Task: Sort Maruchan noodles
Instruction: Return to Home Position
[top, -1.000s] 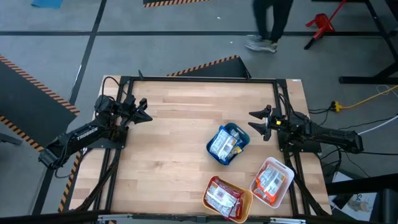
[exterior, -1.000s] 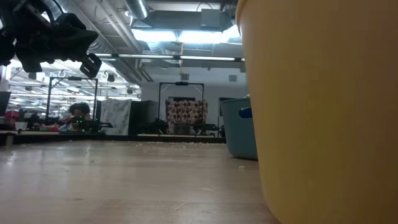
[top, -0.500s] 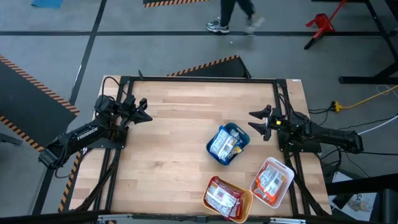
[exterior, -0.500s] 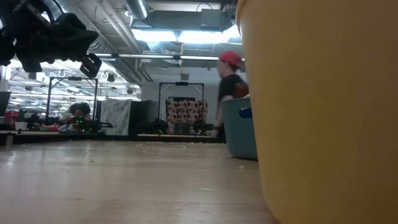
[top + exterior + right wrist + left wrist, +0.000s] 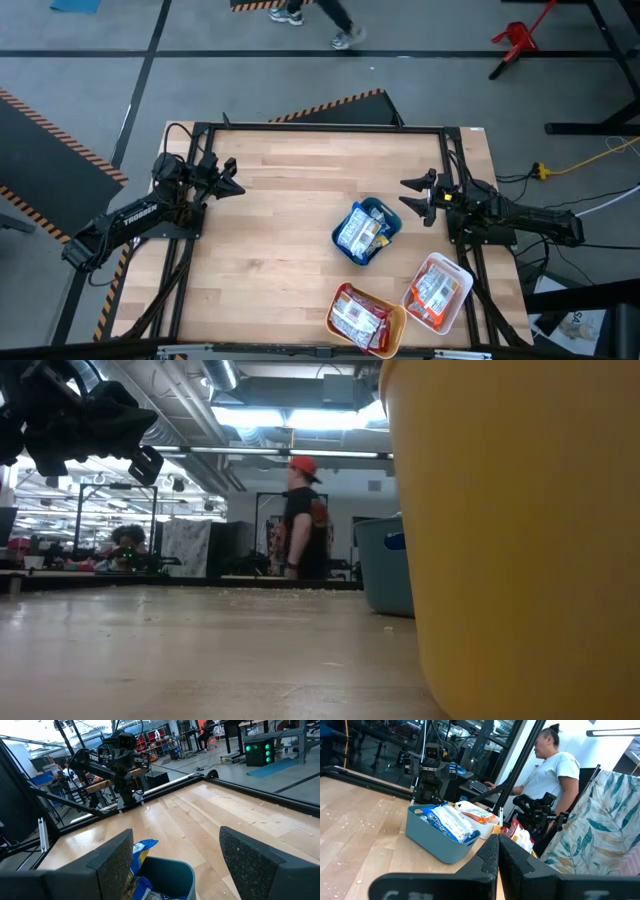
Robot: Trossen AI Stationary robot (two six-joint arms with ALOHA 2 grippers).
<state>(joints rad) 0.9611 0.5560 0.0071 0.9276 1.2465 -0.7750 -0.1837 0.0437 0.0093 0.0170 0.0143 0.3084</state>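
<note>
On the wooden table, all Maruchan noodles lying in three bins toward the right side. Blue-and-white packets piled in the blue bin, just beside the right hand. Red packets in the yellow bin at the table's edge. Orange packets in the white bin, just beside the yellow one. Right hand above the table's right side, fingers spread wide, nothing between them. Left hand above the left side, well apart from the bins, fingers pressed together, holding nothing. In the low view, yellow bin wall close up on the right, blue bin behind it, and a person in a red cap standing in the room beyond.
</note>
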